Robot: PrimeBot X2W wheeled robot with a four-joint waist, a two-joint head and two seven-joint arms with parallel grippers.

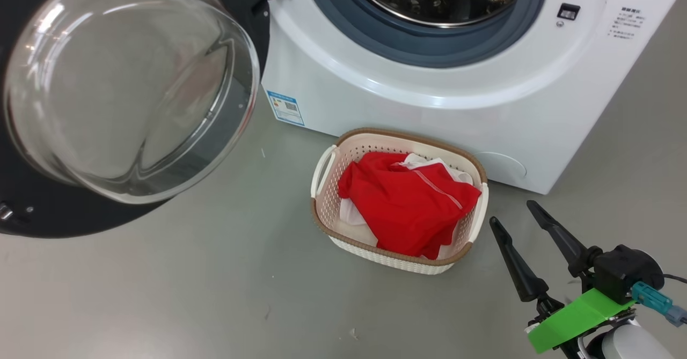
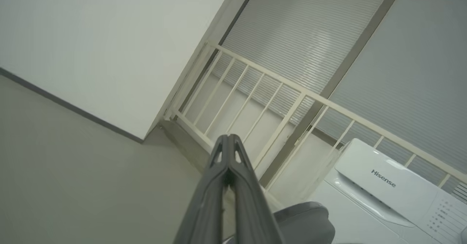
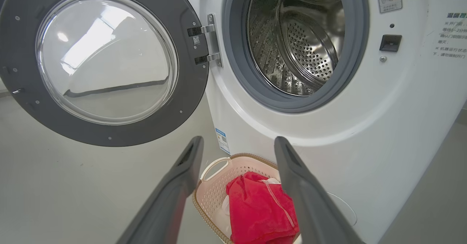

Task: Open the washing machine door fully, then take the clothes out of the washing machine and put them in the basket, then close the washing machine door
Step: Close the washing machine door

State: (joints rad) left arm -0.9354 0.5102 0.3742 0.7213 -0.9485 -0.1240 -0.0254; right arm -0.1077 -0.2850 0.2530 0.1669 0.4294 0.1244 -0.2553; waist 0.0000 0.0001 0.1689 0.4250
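The clothes [image 1: 408,203] sit in the basket [image 1: 331,192] before the washing machine [image 1: 429,112]; right gripper [image 1: 512,212] spread and empty, left gripper [image 2: 228,142] pinched on nothing. The washing machine door [image 1: 129,90] gapes wide: a glancing push may slip off its glass, leaving it unlatched.

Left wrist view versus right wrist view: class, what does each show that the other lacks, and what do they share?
Left wrist: a railing, a wall, the Hisense panel and the shut left fingers. Right wrist: the open door, the drum, the basket holding the clothes, and the open right fingers. Shared: the washer and the grey floor.
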